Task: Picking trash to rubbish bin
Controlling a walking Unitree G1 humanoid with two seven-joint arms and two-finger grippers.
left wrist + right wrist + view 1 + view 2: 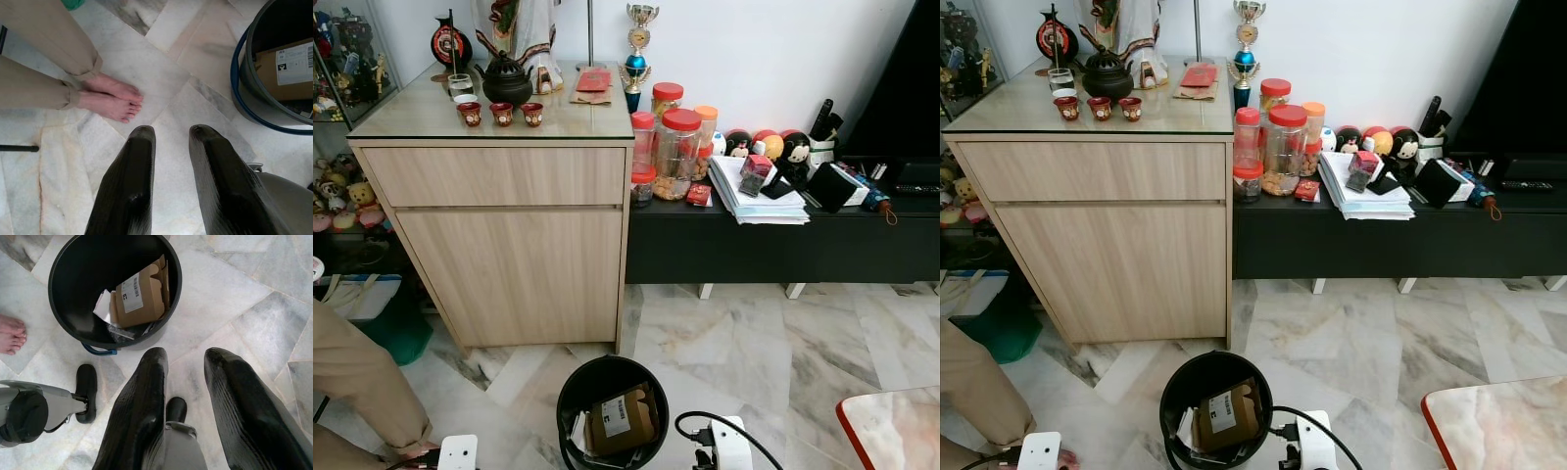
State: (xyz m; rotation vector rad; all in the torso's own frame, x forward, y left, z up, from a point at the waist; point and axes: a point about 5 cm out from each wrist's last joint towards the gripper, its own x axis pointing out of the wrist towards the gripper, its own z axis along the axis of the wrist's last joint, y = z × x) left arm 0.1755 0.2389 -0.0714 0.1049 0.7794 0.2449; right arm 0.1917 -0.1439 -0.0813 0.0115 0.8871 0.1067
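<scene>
Ahead of right end effector [183,382], fingers spread and empty: black rubbish bin [63,313] on marble floor, cardboard box [139,296] trash already inside, likely dropped. Left end effector [171,161] also spread, empty, bin just beside; person's bare feet [112,98] beyond.

Glossy black ridged claw fingers [129,196], silver arms.

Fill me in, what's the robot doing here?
Nothing is being handled right now. The robot stands over a black bin on the marble floor, which already holds a cardboard box and some paper scraps. Both the left gripper and right gripper hang open and empty above the floor. A barefoot person stands to the robot's left, near a wooden cabinet.
</scene>
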